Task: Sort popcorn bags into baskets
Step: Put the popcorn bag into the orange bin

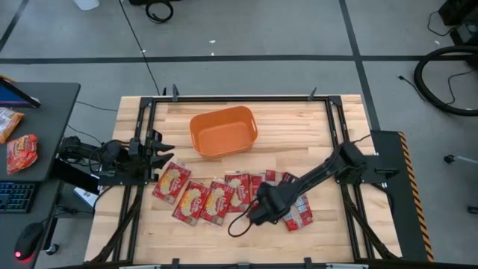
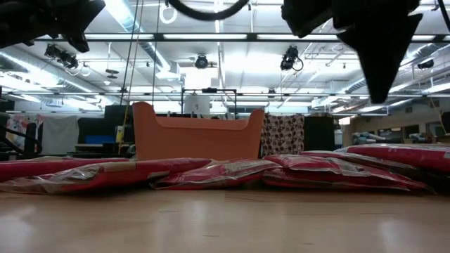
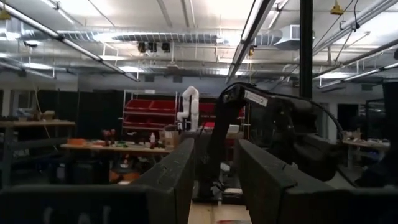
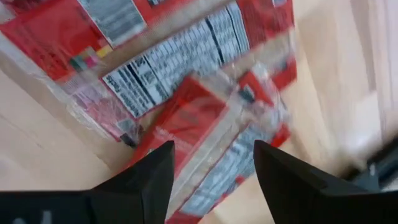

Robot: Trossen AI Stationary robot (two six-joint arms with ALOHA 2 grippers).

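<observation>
From the high camera, I am looking down on the wooden table (image 1: 314, 131), where the orange basket (image 1: 223, 131) is sitting toward the far middle, well apart from the packets. The popcorn bags (image 1: 198, 198) are lying in an overlapping row across the near half of the table. My right gripper (image 1: 258, 213) is hanging over the right part of that row, its arm reaching in from the right edge. The left gripper (image 1: 160, 143) is waiting at the table's left edge, beside the frame rail. On the side desk at far left, two orange-red snack packs (image 1: 21, 152) are lying.

From the low camera, I am seeing the basket (image 2: 197, 131) standing upright behind the bags (image 2: 232, 172), which are lying flat in a red band across the tabletop. A dark arm is filling the upper right corner, and I cannot tell its fingers here.

Through the left wrist camera, I am seeing the left gripper (image 3: 214, 180) with its fingers (image 3: 171, 180) standing apart and nothing between them, pointing level into the room, with the other arm showing beyond.

Through the right wrist camera, the right gripper (image 4: 211, 174) is pointing down at the bags (image 4: 186, 118), fingers (image 4: 149, 177) spread apart above a red packet, with grey-white printed backs showing just beside it. Nothing is being held.
</observation>
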